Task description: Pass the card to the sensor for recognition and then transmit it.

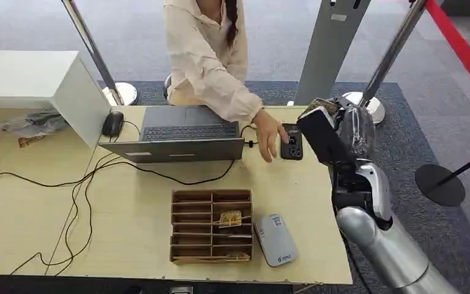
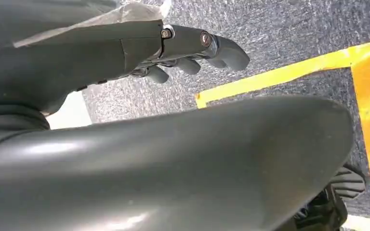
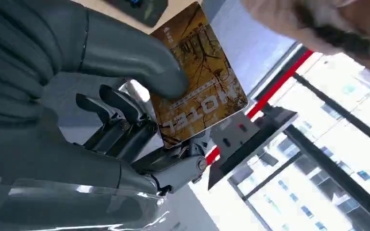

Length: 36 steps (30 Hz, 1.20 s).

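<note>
My right hand is raised above the table's right edge, beyond the far end of the card box. It pinches a golden card printed "HOTEL" between the thumb and the fingers; the card's edge shows at the top of the hand. The grey card sensor lies flat on the table near the front edge, well below and nearer than the hand. My left hand hangs over grey carpet, holding nothing, its fingers loosely bent.
A person in a cream top sits across the table with one hand beside a black phone. A laptop, cables, a mouse and a cardboard card box share the table. A white box stands far left.
</note>
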Tool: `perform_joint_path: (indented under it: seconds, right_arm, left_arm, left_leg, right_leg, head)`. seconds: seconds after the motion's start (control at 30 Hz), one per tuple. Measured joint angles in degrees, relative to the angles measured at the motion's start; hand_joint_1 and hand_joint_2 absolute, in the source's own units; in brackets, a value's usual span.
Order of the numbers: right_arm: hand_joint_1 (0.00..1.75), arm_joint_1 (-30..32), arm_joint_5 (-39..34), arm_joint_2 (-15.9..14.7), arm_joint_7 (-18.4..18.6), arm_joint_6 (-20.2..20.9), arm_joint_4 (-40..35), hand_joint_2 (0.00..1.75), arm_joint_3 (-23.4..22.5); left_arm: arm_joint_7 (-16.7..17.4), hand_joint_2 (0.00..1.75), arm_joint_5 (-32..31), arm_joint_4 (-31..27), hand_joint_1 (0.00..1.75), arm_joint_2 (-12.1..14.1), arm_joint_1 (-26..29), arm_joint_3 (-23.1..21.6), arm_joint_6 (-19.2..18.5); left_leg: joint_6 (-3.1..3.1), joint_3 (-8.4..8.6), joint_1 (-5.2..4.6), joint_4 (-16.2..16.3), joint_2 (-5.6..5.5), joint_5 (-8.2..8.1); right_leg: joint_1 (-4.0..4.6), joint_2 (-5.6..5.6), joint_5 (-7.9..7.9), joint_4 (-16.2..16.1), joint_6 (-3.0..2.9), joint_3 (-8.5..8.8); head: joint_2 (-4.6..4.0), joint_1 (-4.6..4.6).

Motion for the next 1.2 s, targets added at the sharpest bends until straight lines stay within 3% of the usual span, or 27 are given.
perform_joint_path:
  seconds: [0.2,0.63,0.83,1.2]
  right_arm:
    - [1.75,-4.85,-1.53,4.46,-1.94,-0.42,0.33,1.75,0.13]
    - [1.75,-14.31,0.11,13.26,-3.89,-0.24,8.17,1.75,3.3]
    - [1.75,-15.26,0.44,15.65,-4.04,-0.26,11.76,1.75,4.76]
    - [1.75,-15.31,0.46,17.07,-4.04,-0.41,15.45,1.75,5.95]
  left_arm:
    - [-4.17,0.0,-1.2,-0.04,0.0,-0.44,-0.18,-0.04,1.07]
    - [-4.37,0.0,-2.84,-0.07,0.0,-1.11,-0.25,-0.42,0.68]
    - [-4.37,0.0,-2.97,-0.09,0.0,-1.29,-0.25,-0.44,0.63]
    - [-4.37,0.0,-2.97,-0.09,0.0,-1.36,-0.2,-0.44,0.5]
  left_leg:
    - [-0.02,0.01,0.0,0.0,0.02,0.02]
    - [-0.03,-0.01,0.01,0.0,-0.01,0.02]
    - [-0.03,-0.01,0.01,0.0,-0.01,0.02]
    - [-0.03,0.0,0.0,0.0,-0.01,0.02]
  right_leg:
    - [0.0,0.0,0.0,0.08,0.0,0.0]
    - [0.0,0.0,0.0,0.1,-0.01,-0.02]
    - [0.0,0.0,0.0,0.1,0.0,-0.02]
    - [0.0,0.0,0.0,0.09,0.0,-0.03]
  head:
    - [0.0,-0.02]
    - [0.0,-0.02]
    - [0.0,0.0]
    - [0.0,-0.02]
